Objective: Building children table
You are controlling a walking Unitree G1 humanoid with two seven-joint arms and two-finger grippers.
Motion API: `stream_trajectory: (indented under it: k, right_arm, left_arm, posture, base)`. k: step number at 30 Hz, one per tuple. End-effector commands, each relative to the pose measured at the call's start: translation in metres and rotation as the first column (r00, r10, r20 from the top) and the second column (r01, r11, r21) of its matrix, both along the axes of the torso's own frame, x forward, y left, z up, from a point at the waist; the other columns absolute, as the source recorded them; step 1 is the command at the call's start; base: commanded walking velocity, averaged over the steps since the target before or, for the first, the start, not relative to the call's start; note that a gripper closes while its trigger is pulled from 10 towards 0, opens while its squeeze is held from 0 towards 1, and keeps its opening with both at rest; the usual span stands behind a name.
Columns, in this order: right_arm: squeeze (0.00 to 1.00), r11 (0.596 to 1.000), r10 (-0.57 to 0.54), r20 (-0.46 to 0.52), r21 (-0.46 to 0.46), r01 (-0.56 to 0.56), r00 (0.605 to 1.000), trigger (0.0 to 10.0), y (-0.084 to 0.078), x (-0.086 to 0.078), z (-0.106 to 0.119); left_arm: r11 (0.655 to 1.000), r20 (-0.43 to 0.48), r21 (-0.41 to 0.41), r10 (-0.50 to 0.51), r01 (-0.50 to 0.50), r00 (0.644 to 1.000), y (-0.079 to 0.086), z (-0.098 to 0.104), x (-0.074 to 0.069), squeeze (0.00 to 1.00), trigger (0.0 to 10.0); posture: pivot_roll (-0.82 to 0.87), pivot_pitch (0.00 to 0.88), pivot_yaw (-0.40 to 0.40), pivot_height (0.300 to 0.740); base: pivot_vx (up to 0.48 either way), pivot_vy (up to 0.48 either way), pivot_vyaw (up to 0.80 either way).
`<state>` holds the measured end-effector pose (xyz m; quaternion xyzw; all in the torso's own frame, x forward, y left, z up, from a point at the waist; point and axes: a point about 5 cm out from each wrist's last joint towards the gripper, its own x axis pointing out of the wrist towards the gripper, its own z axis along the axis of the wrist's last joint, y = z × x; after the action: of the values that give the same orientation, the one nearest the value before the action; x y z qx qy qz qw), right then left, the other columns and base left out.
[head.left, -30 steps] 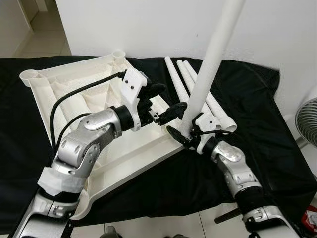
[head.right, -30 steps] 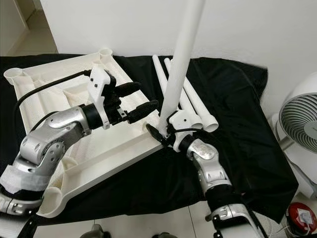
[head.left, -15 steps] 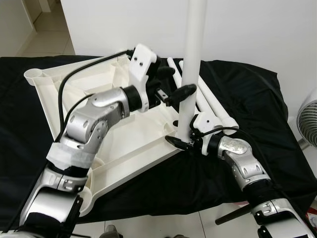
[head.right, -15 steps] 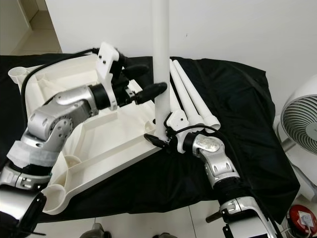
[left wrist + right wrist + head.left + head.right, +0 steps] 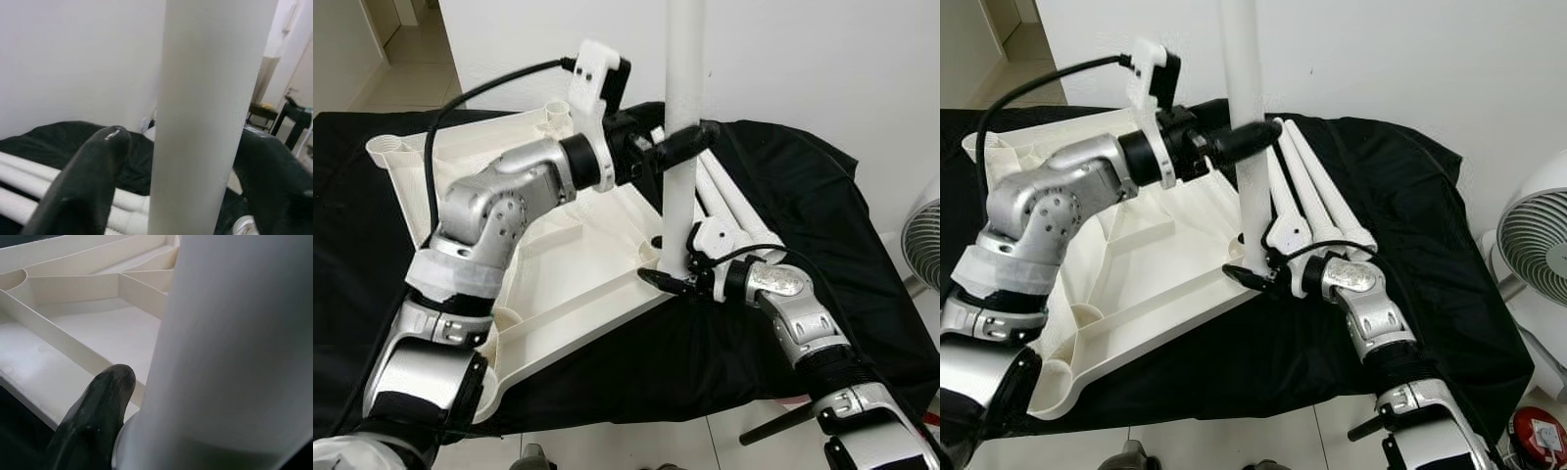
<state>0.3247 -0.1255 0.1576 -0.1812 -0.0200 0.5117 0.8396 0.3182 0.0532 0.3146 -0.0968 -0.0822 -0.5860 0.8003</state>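
The white table top (image 5: pixel 558 264) lies upside down on a black cloth. One white table leg (image 5: pixel 683 59) stands upright in the socket at its near right corner. My right gripper (image 5: pixel 671 279) is shut on the foot of this leg, one black finger (image 5: pixel 93 426) pressed against the tube (image 5: pixel 234 357). Higher up, my left gripper (image 5: pixel 688 145) reaches in from the left, open. Its two fingers (image 5: pixel 98 166) straddle the leg (image 5: pixel 210 98), one touching it and a thin gap showing on the other side.
Several spare white legs (image 5: pixel 729 211) lie side by side on the cloth (image 5: pixel 803 196) behind the standing leg. Open sockets show at the table top's far corners (image 5: pixel 382 147). A white fan (image 5: pixel 1533 245) stands at the right. A white wall is close behind.
The leg has swung from tilted to upright in the corner socket. My left arm has risen and reached right until its fingers straddle the leg. The right gripper keeps hold of the base.
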Motion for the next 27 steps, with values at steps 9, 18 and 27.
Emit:
stream_trajectory:
  k: [9, 18, 27]
  right_arm:
    - [0.00, 1.000, 0.004, 0.010, -0.028, -0.004, 1.000, 10.0, -0.005, 0.002, 0.003]
    - [1.00, 0.998, -0.050, -0.005, 0.048, 0.050, 0.999, 10.0, -0.008, 0.007, 0.007]
    - [1.00, 0.965, -0.215, 0.044, 0.165, 0.205, 0.976, 10.0, -0.001, 0.018, 0.017]
  left_arm:
    - [0.971, 0.015, -0.001, -0.239, 0.239, 0.971, -0.007, 0.006, -0.011, 0.00, 0.0]
    - [0.986, -0.012, 0.055, -0.159, 0.159, 0.987, -0.009, 0.006, -0.002, 0.00, 10.0]
    - [0.989, -0.011, 0.117, 0.089, -0.087, 0.996, -0.005, 0.010, 0.022, 0.00, 10.0]
  posture:
    - [0.04, 0.002, -0.028, 0.740]
    - [0.03, 0.000, -0.028, 0.740]
    - [0.03, 0.000, -0.029, 0.740]
  base:
    - [0.000, 0.000, 0.00]
    - [0.000, 0.000, 0.00]
    - [0.000, 0.000, 0.00]
